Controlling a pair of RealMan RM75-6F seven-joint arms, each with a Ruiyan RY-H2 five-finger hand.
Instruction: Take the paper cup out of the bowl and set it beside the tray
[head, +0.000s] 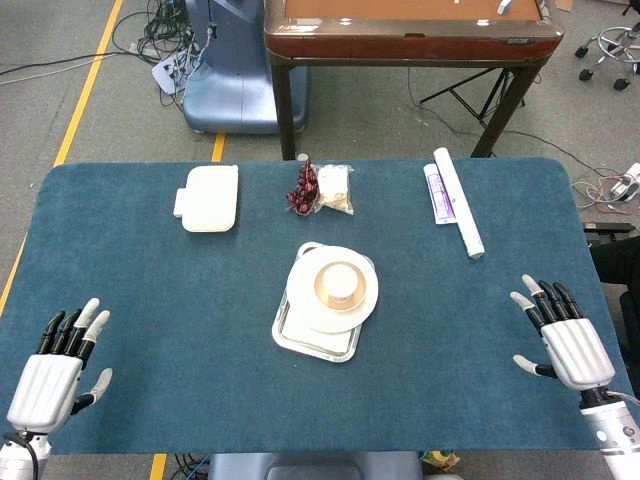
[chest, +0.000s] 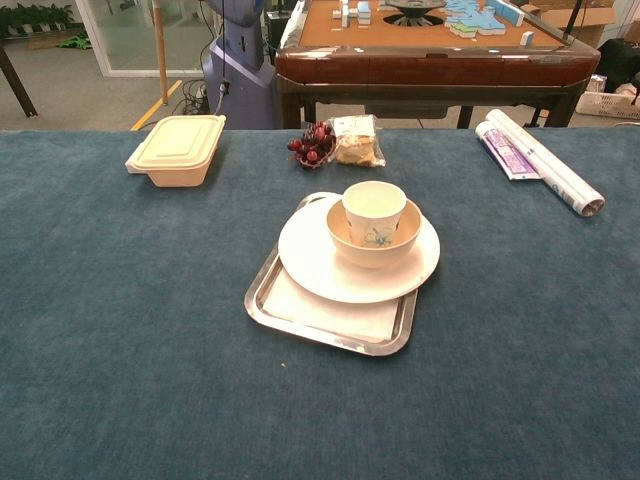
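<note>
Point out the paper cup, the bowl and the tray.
paper cup (chest: 374, 212), chest view, front of its side wall.
bowl (chest: 352, 245), chest view, outer wall left of the cup.
tray (chest: 330, 335), chest view, near metal rim.

The left hand (head: 55, 375) lies palm down at the near left, fingers apart and holding nothing. The right hand (head: 568, 340) mirrors it at the near right.

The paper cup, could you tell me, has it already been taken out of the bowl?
No, the paper cup stands upright inside the bowl, which sits on the plate over the tray.
</note>
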